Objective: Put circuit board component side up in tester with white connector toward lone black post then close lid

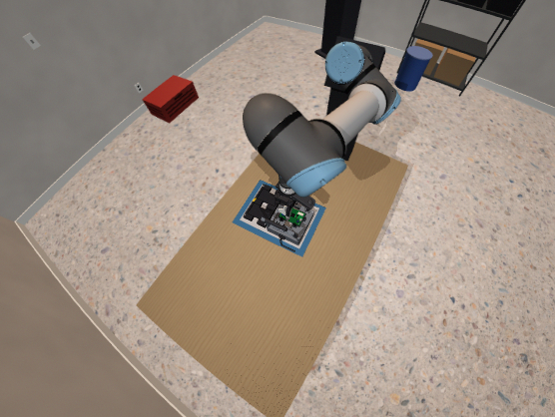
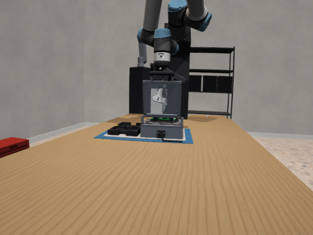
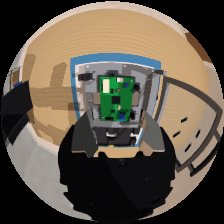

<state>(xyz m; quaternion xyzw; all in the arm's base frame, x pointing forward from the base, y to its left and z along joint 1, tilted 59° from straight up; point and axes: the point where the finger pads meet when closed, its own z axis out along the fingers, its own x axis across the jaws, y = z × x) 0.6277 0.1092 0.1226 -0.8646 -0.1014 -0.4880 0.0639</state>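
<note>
The green circuit board (image 1: 297,216) (image 2: 164,118) (image 3: 116,100) lies component side up on the bed of the grey tester (image 1: 298,238) (image 2: 149,131). Its white connector (image 3: 106,86) is at the board's upper left in the wrist view. Whether the pins pass through its holes cannot be made out, nor which black part is the lone post. The clear lid (image 2: 178,98) stands upright, open. My gripper (image 3: 117,109) is partly open and empty above the board, with a finger on either side in the wrist view. The black tray (image 1: 257,202) (image 2: 124,130) is beside the tester.
Tray and tester stand on a blue-bordered mat (image 1: 310,239) (image 2: 189,136) (image 3: 115,57) on the wooden table (image 1: 260,299) (image 2: 157,180). The raised lid stands close beside my gripper. A black cable (image 2: 172,141) runs from the tester's socket.
</note>
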